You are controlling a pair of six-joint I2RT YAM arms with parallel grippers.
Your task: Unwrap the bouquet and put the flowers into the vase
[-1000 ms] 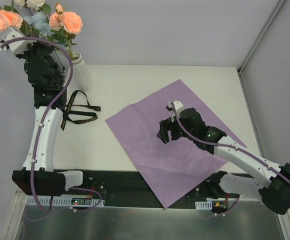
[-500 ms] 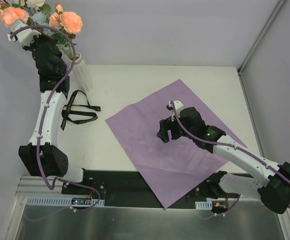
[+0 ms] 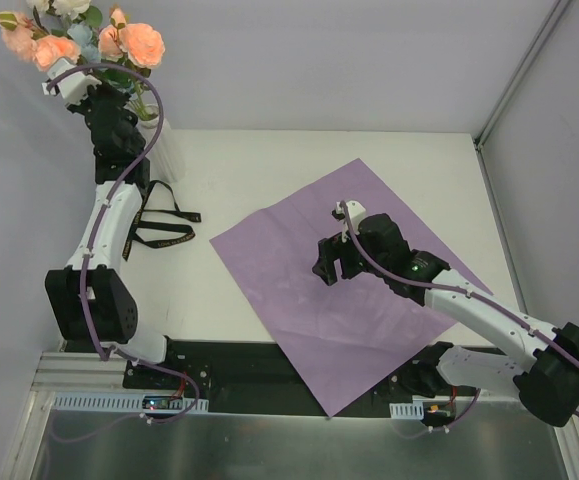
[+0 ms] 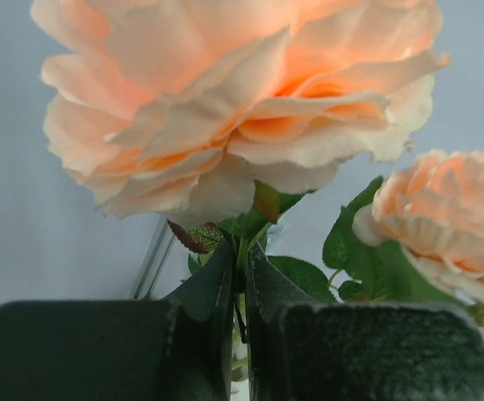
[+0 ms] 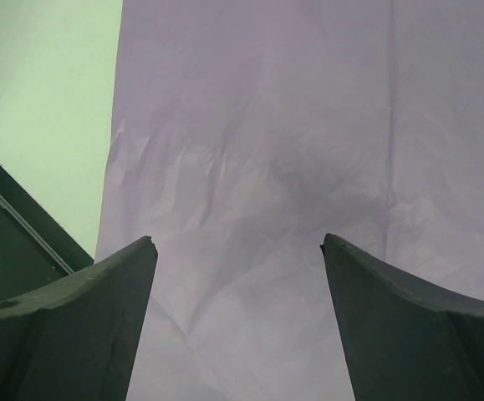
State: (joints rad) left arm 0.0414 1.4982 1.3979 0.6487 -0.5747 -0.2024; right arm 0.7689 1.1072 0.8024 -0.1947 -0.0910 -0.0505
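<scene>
The flowers point(image 3: 119, 45) stand bunched at the far left corner, peach roses, pale blue and white blooms over the white vase point(image 3: 166, 150). My left gripper point(image 3: 69, 68) is raised among them, shut on the thin green stem point(image 4: 242, 255) just under a big peach rose point(image 4: 233, 100). A second rose point(image 4: 442, 217) shows to its right. Whether that stem reaches into the vase is hidden by my arm. The bouquet's purple paper point(image 3: 299, 250) lies flat on the table. My right gripper point(image 3: 331, 268) hovers low over it, open, with only the paper point(image 5: 250, 150) between its fingers.
A black ribbon point(image 3: 157, 228) lies loose on the white table in front of the vase. Grey walls close the back and left, and a frame rail point(image 3: 514, 95) runs along the right. The paper's near corner overhangs the black base strip point(image 3: 239, 365).
My left arm has swung to the right toward the vase, carrying the held rose in from the far left edge to the rest of the bunch. The right arm has not moved.
</scene>
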